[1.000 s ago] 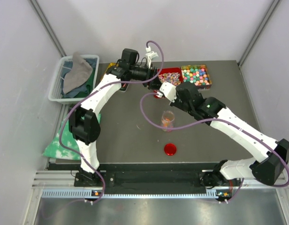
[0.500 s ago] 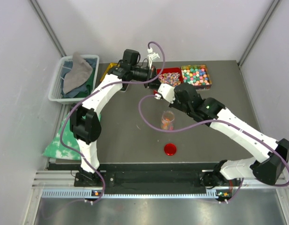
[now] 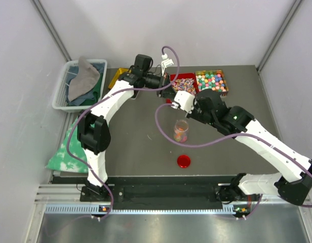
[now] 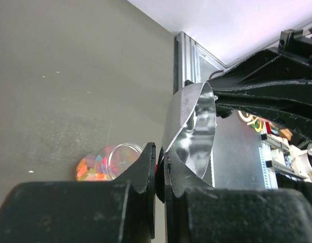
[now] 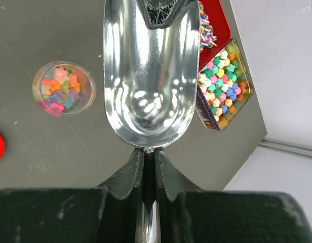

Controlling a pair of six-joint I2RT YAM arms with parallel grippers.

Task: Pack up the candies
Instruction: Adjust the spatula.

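While the right gripper (image 5: 148,164) is clamped tight on an empty steel scoop (image 5: 148,76), the left gripper (image 4: 159,158) pinches the same scoop (image 4: 194,126); candies (image 5: 60,86) sit in the open jar (image 5: 93,91).

Looks like a robotics lab test cell to me: plain white panels (image 3: 211,30) box in a dark grey table (image 3: 135,147), with an aluminium rail (image 3: 166,195) across the bottom of the frame carrying both arm bases (image 3: 95,192), purple cables (image 3: 157,115) looping about.

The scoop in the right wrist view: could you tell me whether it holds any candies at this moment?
No, the scoop in the right gripper shows only bare shiny metal inside.
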